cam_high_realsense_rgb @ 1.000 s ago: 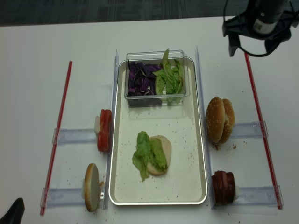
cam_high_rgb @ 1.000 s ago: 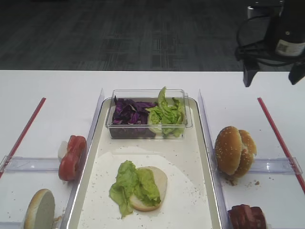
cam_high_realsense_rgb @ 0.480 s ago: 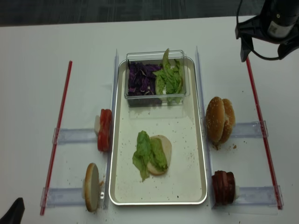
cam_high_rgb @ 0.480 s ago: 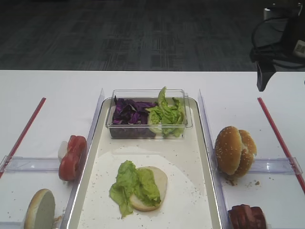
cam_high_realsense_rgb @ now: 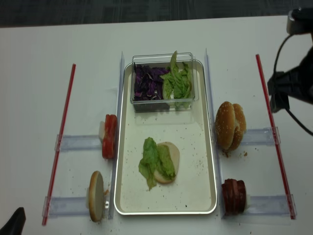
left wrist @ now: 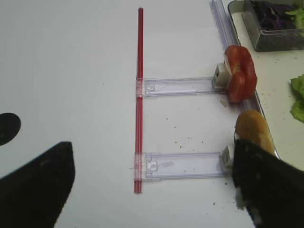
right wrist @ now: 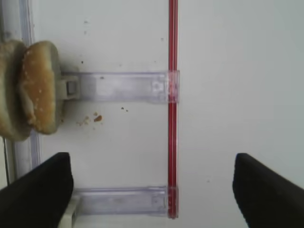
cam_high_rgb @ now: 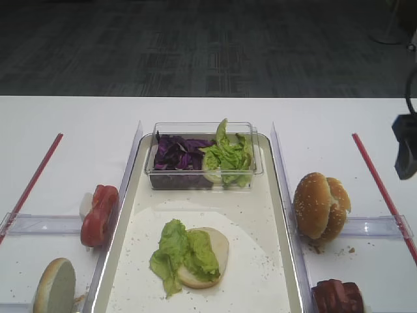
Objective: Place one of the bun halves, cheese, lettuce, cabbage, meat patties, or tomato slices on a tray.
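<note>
Lettuce [cam_high_realsense_rgb: 155, 160] lies on pale bun half [cam_high_realsense_rgb: 167, 162] mid tray [cam_high_realsense_rgb: 208, 147]. Right claw [right wrist: 152, 187] spread wide, empty, above worktop [right wrist: 228, 71] at 3 o'clock. Left claw [left wrist: 152, 187] prob. apart too, holding nothing.

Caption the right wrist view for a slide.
Open right gripper hovering over the white table, sesame-seeded tan bun halves standing on edge at a clear plastic rail crossing a red strip.
</note>
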Motion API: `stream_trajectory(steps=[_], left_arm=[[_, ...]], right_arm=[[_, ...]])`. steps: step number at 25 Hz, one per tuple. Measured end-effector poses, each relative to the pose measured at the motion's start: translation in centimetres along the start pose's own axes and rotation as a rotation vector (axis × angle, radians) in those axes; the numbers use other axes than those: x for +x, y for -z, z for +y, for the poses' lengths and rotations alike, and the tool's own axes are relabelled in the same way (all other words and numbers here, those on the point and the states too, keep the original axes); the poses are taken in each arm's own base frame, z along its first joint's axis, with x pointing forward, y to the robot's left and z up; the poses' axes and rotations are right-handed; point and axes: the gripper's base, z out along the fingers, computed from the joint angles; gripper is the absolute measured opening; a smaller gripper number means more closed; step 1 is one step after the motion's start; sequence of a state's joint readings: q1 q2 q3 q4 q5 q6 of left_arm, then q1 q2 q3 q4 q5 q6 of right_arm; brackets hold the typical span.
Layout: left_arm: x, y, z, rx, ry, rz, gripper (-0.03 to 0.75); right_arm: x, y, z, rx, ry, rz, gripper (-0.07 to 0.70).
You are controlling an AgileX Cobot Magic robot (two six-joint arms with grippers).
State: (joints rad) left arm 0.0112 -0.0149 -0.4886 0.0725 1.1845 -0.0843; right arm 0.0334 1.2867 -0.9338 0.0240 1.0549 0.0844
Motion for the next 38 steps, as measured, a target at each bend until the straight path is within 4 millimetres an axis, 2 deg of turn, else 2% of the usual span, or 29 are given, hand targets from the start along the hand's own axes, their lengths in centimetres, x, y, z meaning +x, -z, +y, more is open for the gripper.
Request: stream_trajectory(steps=[8, 20, 31, 38], left_arm=[[0.0, 0.0, 0.0, 0.0, 0.0, 0.0, 0.618], [0.0, 0.0, 0.0, 0.0, 0.0, 0.0, 0.618], [0.0, 0.0, 0.0, 0.0, 0.0, 0.0, 0.618], [0.0, 0.0, 0.0, 0.0, 0.0, 0.0, 0.618]], right_arm=[[8.3, 1.5, -0.7, -0.02, -0.002, -0.131, 0.692], [16.8, 3.4, -1.5, -0.041, 0.049, -0.398, 0.692], [21.3, 5.0, -1.9, -0.061, 0.058, -0.678, 0.686], [22.7, 5.3, -2.0, -0.066, 0.064, -0.769, 0.683]])
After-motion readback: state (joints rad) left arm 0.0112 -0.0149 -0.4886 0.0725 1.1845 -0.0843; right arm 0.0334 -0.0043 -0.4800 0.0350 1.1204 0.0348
